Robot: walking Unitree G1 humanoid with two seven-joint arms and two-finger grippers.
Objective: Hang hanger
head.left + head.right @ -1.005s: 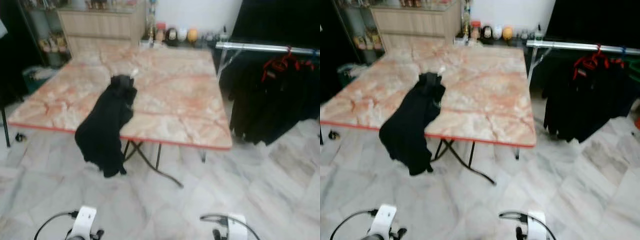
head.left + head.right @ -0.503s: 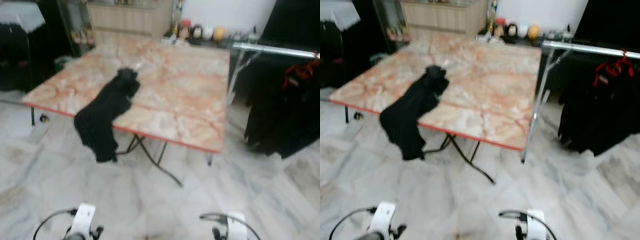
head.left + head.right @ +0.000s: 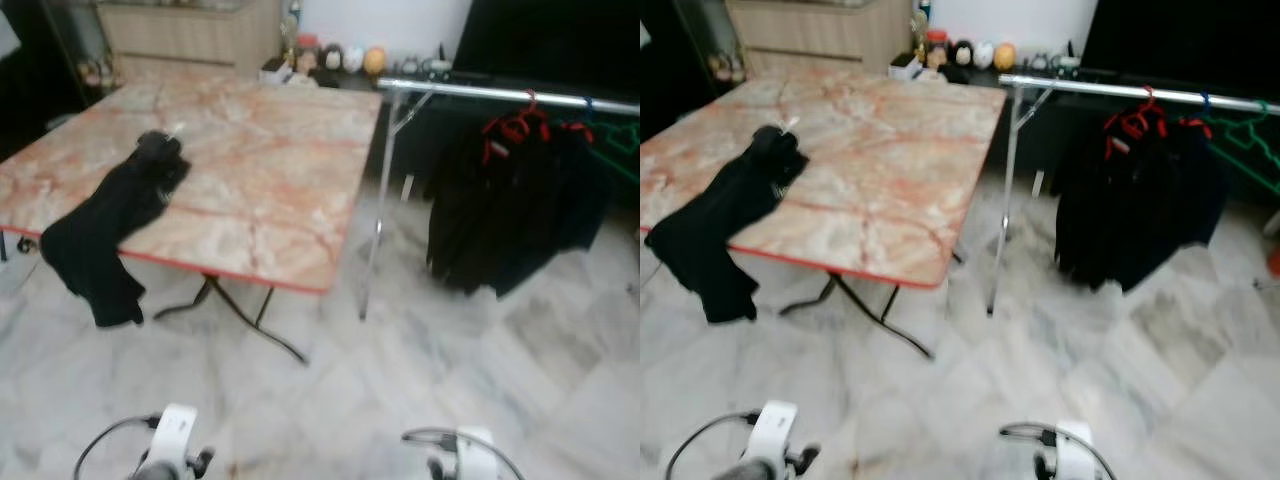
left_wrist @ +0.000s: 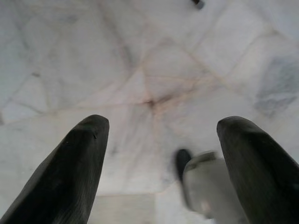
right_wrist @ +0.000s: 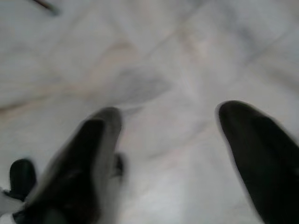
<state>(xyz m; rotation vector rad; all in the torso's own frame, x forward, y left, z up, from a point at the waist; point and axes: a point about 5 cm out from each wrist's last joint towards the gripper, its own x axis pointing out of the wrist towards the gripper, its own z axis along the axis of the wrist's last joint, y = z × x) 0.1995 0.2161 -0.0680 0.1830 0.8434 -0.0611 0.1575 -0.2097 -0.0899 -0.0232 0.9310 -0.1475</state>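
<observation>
**Marble floor, both arms moving**

Your marble tabletop point(image 3: 250, 160) carries a black garment point(image 3: 110, 225) draped over its near edge. Red hanger point(image 3: 510, 125) hangs on the clothes rail point(image 3: 500, 93). Left end effector point(image 4: 159, 154) and right end effector point(image 5: 168, 140) hang spread apart above the floor point(image 3: 450, 380).

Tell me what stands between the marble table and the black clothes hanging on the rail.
In the left eye view, the rail's metal leg stands between the marble table and the black clothes, with bare marble floor around it.

Beneath the left end effector point(image 4: 159, 163), the floor point(image 4: 140, 70) is smooth pale marble. The tabletop point(image 3: 260, 170) ahead is glossy pink marble; draped garment point(image 3: 105, 225) matt black cloth; rail point(image 3: 500, 94) shiny metal.
</observation>
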